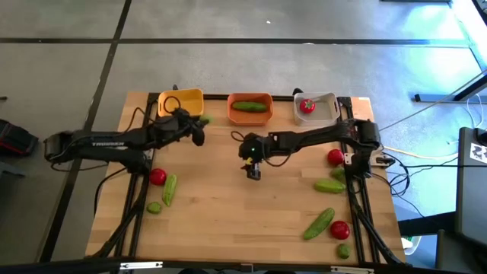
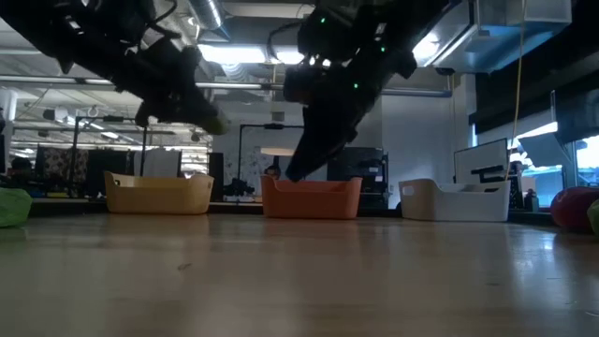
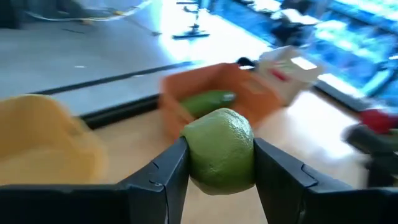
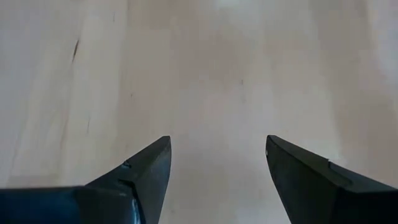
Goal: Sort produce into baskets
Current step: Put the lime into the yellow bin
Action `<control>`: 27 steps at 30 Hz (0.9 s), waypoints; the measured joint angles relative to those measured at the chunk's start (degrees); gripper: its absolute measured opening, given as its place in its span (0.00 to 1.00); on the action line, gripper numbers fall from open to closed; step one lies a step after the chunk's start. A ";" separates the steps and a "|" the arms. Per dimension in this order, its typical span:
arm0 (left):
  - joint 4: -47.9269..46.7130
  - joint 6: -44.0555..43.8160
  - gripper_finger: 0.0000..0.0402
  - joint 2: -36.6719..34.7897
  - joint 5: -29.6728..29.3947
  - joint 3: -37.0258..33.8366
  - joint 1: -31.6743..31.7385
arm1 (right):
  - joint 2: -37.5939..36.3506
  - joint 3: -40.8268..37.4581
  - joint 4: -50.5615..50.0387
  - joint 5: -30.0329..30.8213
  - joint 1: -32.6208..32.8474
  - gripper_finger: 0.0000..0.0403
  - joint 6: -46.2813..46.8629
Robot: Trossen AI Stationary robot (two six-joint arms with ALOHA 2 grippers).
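1. High view: the left gripper (image 1: 199, 129) sits just in front of the yellow basket (image 1: 183, 101), between it and the orange basket (image 1: 250, 109), raised above the table (image 1: 228, 213).
2. Left wrist view shows its fingers (image 3: 165, 174) clamped on a lime (image 3: 221, 149), one finger on each side; the yellow basket (image 3: 43, 140), the orange basket (image 3: 217, 99) with its cucumber (image 3: 205, 101), and the white basket (image 3: 289, 65) lie beyond.
3. The right gripper (image 1: 253, 169) hangs over the middle of the table, in front of the orange basket. In the right wrist view its fingers (image 4: 140, 171) are spread wide apart with only bare wood between them.
4. In the high view, the orange basket holds one cucumber (image 1: 249, 106) and the white basket (image 1: 318, 109) holds one tomato (image 1: 307, 106).
5. Loose on the left side of the table: a tomato (image 1: 157, 176), a cucumber (image 1: 169, 189) just beside it, and a lime (image 1: 154, 207) near the cucumber's end.
6. Loose on the right side: a tomato (image 1: 335, 157), a cucumber (image 1: 329, 185), another cucumber (image 1: 319, 224) lying diagonally, a tomato (image 1: 340, 229) touching it, and a lime (image 1: 343, 250) near the table's front edge.
7. Low view: the three baskets stand in a row at the far edge, yellow (image 2: 157, 194), orange (image 2: 311, 198), white (image 2: 456, 200), with both arms hanging above.
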 joint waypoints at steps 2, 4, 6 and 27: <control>-2.17 1.50 0.38 -0.29 -0.91 0.00 1.97 | 0.85 0.00 0.67 -0.76 -0.11 0.63 0.79; -3.42 3.00 0.38 -0.16 -1.84 0.00 3.84 | 1.52 -0.01 0.94 -1.52 -0.28 0.63 1.62; -4.09 4.70 0.38 0.05 -3.52 0.00 5.76 | 1.98 -0.01 1.26 -2.27 -0.31 0.63 1.76; -4.01 4.20 0.39 12.38 -8.03 -0.09 21.25 | 1.99 -0.07 2.48 -2.34 -0.24 0.63 1.66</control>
